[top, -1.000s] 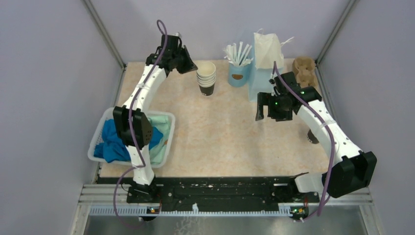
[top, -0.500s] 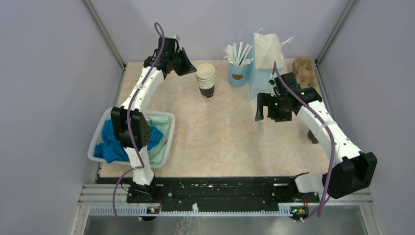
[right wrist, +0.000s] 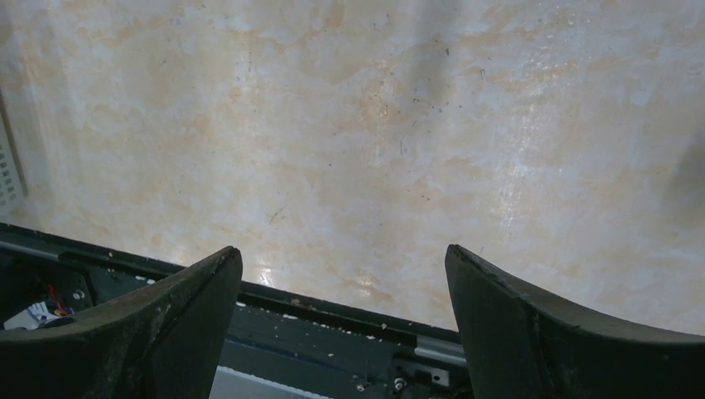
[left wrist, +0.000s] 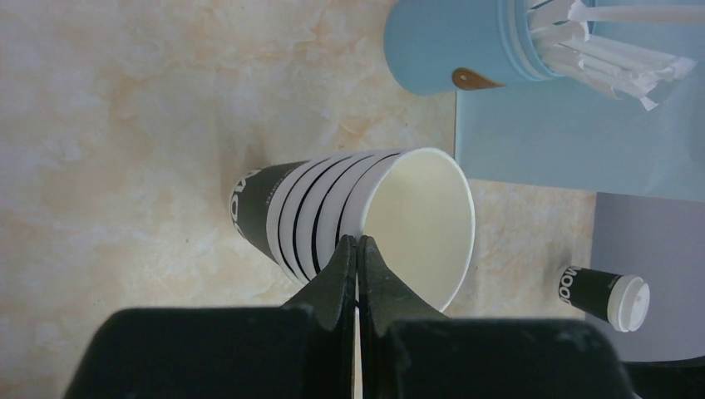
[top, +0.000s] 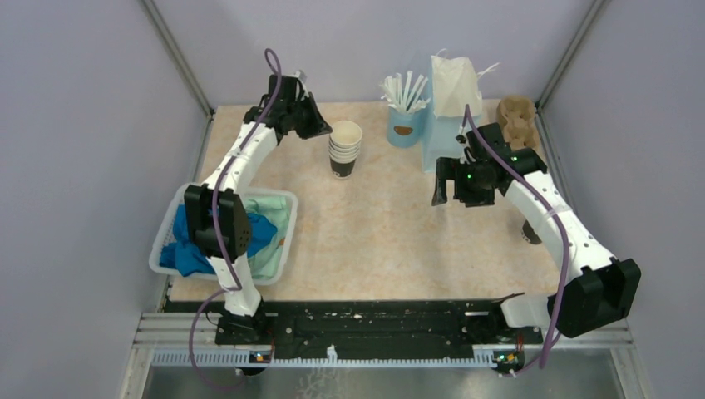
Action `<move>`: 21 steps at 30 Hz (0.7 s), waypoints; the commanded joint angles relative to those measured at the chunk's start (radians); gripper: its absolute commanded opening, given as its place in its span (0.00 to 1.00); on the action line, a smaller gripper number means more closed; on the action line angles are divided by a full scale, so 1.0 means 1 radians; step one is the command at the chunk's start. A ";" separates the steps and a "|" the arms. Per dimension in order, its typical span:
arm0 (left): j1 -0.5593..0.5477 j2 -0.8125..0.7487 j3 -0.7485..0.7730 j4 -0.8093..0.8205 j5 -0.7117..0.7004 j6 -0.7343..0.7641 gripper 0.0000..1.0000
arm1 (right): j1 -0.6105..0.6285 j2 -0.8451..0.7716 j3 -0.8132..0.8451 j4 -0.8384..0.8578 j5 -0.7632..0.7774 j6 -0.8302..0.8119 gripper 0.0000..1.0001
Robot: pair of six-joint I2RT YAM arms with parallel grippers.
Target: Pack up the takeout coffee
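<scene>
Marbled beige table point(top: 382, 241) lay between plain grey walls. At its left edge we saw a white basket point(top: 278, 199) of blue and green cloth. Further back, the left gripper point(left wrist: 357, 243) had its fingers pressed together at the rim of the topmost cup in the stack of lidless cups point(left wrist: 332, 220). One finger seemed to lie outside the paper wall and one inside, so we judged it was pinching that wall.

Right of the stack stood the light blue cup of white sticks point(top: 405, 126), then the pale blue paper bag point(top: 441, 141). Before the bag the right gripper point(right wrist: 342, 253) hung with its jaws wide apart over bare table, holding nothing. A brown cardboard carrier point(top: 517, 116) sat in the back right corner.

The takeout coffee point(left wrist: 605, 293) stood upright with its lid on at the right side of the table, beside the right arm and apart from both grippers. By our reckoning the packing proper had not begun: the coffee had yet to be grasped, lifted and set into its container.
</scene>
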 commanded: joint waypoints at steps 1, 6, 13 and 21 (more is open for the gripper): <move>0.006 -0.046 0.038 0.083 0.018 0.002 0.00 | 0.005 -0.011 0.014 0.043 -0.004 0.013 0.92; -0.011 -0.045 0.024 0.092 -0.033 0.018 0.00 | 0.004 -0.007 0.021 0.039 -0.020 0.018 0.91; 0.006 -0.090 -0.045 0.155 -0.021 0.035 0.00 | 0.004 -0.028 -0.011 0.056 -0.014 0.029 0.91; 0.052 -0.097 -0.135 0.223 0.078 -0.067 0.00 | 0.006 -0.031 -0.027 0.068 -0.027 0.036 0.92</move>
